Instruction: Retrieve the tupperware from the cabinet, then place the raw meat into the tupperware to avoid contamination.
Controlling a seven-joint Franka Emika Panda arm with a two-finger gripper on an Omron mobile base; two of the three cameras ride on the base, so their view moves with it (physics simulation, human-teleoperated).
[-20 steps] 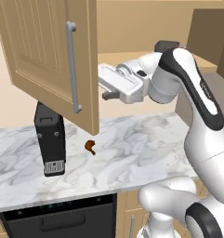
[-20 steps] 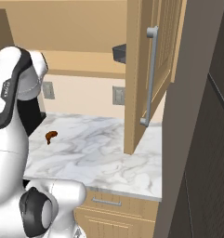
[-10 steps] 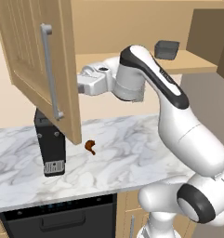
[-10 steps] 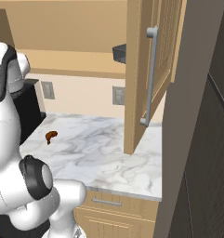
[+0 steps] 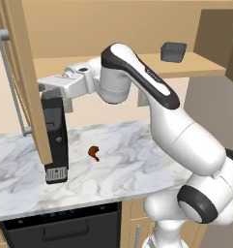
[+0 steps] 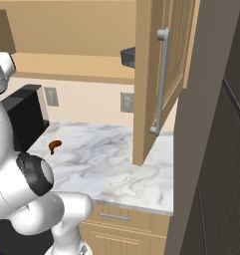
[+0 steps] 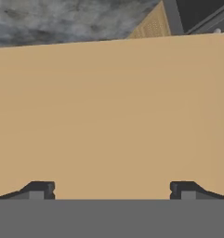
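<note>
With its jaws spread wide against the left cabinet door (image 5: pixel 28 82), the gripper (image 7: pixel 111 188) should next withdraw clear, then reach the tupperware (image 5: pixel 173 51) well beyond them.

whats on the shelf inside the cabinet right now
One thing: the grey tupperware, sitting at the right end of the cabinet's shelf. In the right base view an open door covers most of it.

tall black appliance (image 5: pixel 56 140) upright on marble counter (image 5: pixel 127 160), wall outlets (image 6: pixel 126 102) behind, dark oven (image 5: pixel 65 230) below.
</note>
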